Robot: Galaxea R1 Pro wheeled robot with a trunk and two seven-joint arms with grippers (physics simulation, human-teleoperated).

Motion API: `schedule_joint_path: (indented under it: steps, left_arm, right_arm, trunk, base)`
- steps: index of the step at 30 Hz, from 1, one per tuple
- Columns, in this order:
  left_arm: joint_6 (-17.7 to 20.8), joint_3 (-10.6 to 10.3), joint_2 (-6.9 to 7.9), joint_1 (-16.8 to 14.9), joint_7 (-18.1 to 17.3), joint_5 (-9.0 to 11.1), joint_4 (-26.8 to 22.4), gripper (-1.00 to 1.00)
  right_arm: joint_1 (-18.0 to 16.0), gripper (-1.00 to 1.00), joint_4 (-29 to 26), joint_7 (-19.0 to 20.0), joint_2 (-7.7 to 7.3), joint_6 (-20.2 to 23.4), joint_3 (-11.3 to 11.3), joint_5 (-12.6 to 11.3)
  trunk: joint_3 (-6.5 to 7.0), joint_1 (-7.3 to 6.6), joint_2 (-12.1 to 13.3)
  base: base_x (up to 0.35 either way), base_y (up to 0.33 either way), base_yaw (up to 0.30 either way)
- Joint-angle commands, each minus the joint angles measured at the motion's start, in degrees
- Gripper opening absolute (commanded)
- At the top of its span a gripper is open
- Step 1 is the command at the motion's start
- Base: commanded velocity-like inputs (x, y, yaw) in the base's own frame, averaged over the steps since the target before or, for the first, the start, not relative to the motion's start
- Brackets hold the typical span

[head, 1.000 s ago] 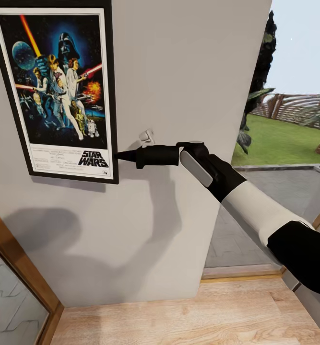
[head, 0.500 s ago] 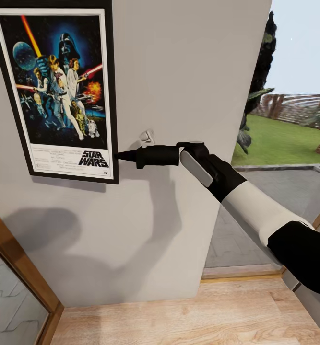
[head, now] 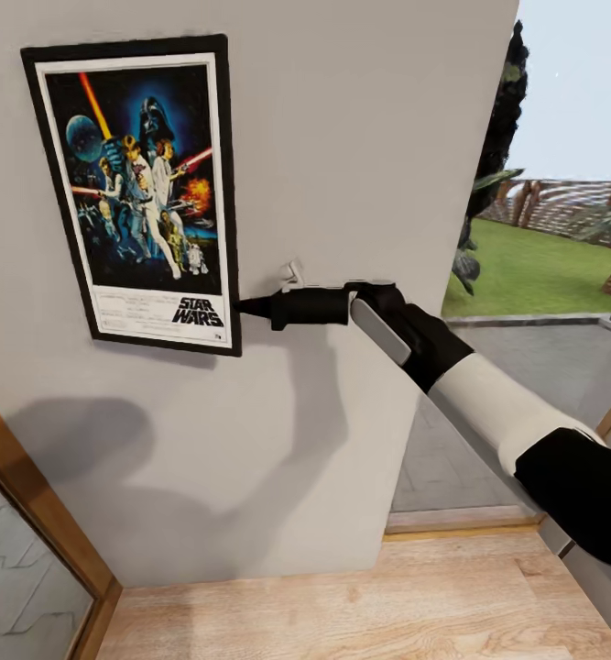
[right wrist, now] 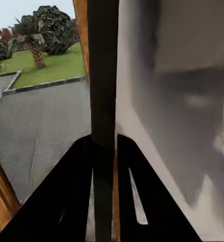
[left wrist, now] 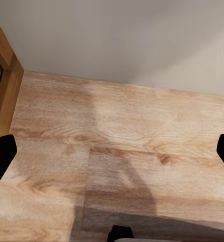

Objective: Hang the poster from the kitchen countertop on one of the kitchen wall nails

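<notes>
The poster (head: 140,183), a tall black-framed Star Wars print, is held upright in front of the grey wall (head: 360,137) in the head view. My right gripper (head: 247,308) is shut on its right edge near the lower corner. In the right wrist view the fingers pinch the dark frame edge of the poster (right wrist: 102,75), with my right gripper (right wrist: 104,146) shut around it. A small pale piece sticks out of the top of the gripper. My left gripper (left wrist: 112,151) hangs open over the wooden floor (left wrist: 122,131). The kitchen countertop is out of view.
A wooden door frame (head: 30,513) slants along the lower left. The wall ends at a corner to the right, beside an opening onto paving and a lawn (head: 534,266). Wooden floor (head: 360,614) runs along the wall's foot.
The poster has shifted right and down along the wall, so its top edge now shows. My right gripper moved with it, still holding its edge. The camera has not moved.
</notes>
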Motion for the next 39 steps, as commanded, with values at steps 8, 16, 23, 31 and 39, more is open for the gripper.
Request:
schedule_joint_path:
  steps: [8, 16, 23, 31, 39]
  left_arm:
    - [0.1, 0.9, -1.71, 1.8, -0.4, 0.4, 0.0, 1.0]
    - [0.3, 0.5, -1.72, 1.8, -0.4, 0.4, 0.1, 1.0]
    - [0.5, -1.1, -2.36, 2.5, -0.4, 0.4, 0.1, 1.0]
    - [0.5, -1.1, -2.4, 2.6, -0.4, 0.4, 0.1, 1.0]
    - [0.5, -1.1, -2.41, 2.6, -0.4, 0.4, 0.1, 1.0]
  right_arm:
    - [2.6, -1.0, -1.6, -0.2, -0.85, 1.8, 0.1, -6.7]
    - [5.2, -1.0, -4.7, -0.3, -1.09, 3.5, 0.1, -13.0]
    - [1.0, -1.0, -3.7, 1.9, -1.41, 2.8, 0.3, -2.8]
    - [0.4, -1.0, -4.0, 2.0, -1.35, 3.1, 0.3, -2.9]
    - [0.4, -1.0, -4.0, 2.0, -1.28, 3.1, 0.3, -2.9]
  trunk:
    - [-0.11, 0.04, -0.1]
    - [-0.11, 0.04, -0.1]
    - [-0.11, 0.04, -0.1]
    - [-0.11, 0.04, -0.1]
    - [-0.11, 0.04, -0.1]
  base:
    - [0.0, 0.0, 0.0]
    - [0.0, 0.0, 0.0]
    - [0.0, 0.0, 0.0]
    - [0.0, 0.0, 0.0]
    - [0.0, 0.0, 0.0]
